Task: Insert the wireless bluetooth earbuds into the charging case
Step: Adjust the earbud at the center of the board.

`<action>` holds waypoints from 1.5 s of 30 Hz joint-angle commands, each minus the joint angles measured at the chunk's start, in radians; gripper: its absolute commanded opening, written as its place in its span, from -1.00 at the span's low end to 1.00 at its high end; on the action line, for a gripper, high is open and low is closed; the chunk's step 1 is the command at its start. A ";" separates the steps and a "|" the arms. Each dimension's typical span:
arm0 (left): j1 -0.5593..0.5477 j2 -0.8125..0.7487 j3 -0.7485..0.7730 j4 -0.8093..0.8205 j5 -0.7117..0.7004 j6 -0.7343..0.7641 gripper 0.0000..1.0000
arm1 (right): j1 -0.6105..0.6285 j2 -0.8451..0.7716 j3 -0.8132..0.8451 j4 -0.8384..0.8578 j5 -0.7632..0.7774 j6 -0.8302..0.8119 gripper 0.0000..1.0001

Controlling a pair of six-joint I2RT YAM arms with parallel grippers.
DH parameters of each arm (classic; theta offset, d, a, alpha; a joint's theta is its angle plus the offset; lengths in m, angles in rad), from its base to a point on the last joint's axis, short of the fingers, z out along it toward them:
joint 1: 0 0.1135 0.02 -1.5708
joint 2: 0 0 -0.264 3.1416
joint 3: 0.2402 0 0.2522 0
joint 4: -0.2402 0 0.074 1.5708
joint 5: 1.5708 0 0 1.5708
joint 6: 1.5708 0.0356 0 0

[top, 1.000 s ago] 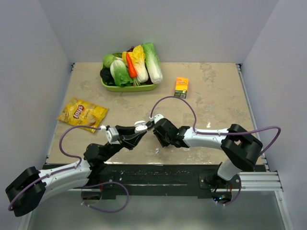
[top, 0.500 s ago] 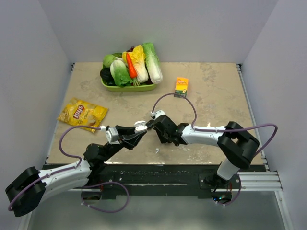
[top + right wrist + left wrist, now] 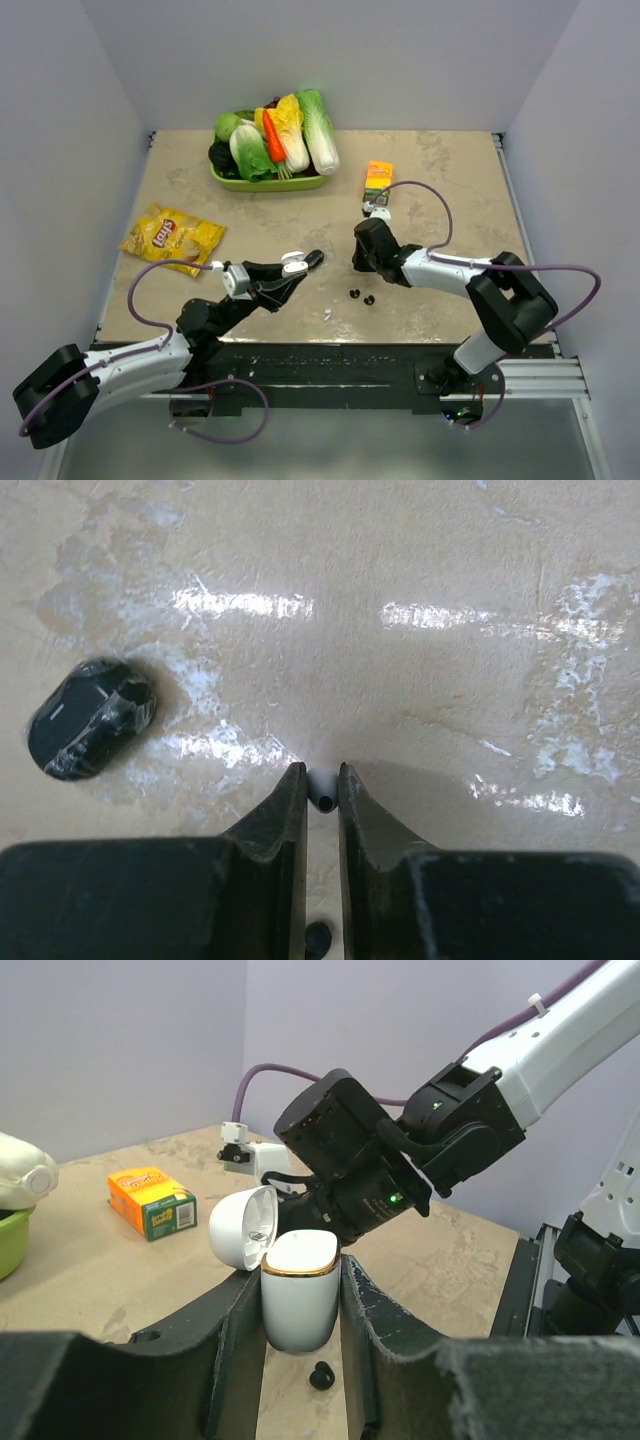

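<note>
My left gripper (image 3: 298, 264) is shut on the white charging case (image 3: 298, 1305) and holds it upright above the table, with its lid (image 3: 243, 1228) hinged open. My right gripper (image 3: 359, 262) stands to the right of the case, apart from it. In the right wrist view its fingers (image 3: 290, 810) are shut on a tiny white earbud piece (image 3: 323, 802) just above the tabletop. Two black earbuds (image 3: 353, 294) (image 3: 369, 299) lie on the table between the arms. One shows under the case (image 3: 321, 1374) and one at the bottom of the right wrist view (image 3: 90, 730). A small white piece (image 3: 328, 314) lies nearby.
A green tray (image 3: 262, 183) of toy vegetables stands at the back. An orange juice box (image 3: 378, 182) is behind the right gripper. A yellow chip bag (image 3: 171, 238) lies at the left. Grey walls close in three sides.
My right gripper has drawn back from the case to the right. The two black earbuds it covered now show on the table. The left arm has not moved.
</note>
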 commanded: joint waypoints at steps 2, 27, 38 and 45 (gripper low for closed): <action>-0.005 0.018 -0.069 0.101 -0.025 -0.012 -1.00 | -0.038 0.095 0.069 0.055 0.023 0.077 -0.72; -0.007 0.037 -0.080 0.118 -0.029 -0.006 -1.00 | -0.043 -0.002 0.002 0.063 0.017 -0.110 -0.02; -0.007 0.067 -0.086 0.157 -0.015 -0.026 -1.00 | -0.033 0.039 -0.009 0.114 -0.042 -0.134 -0.98; -0.007 0.061 -0.089 0.151 -0.009 -0.031 -1.00 | -0.033 0.108 0.036 0.117 -0.079 -0.129 -1.00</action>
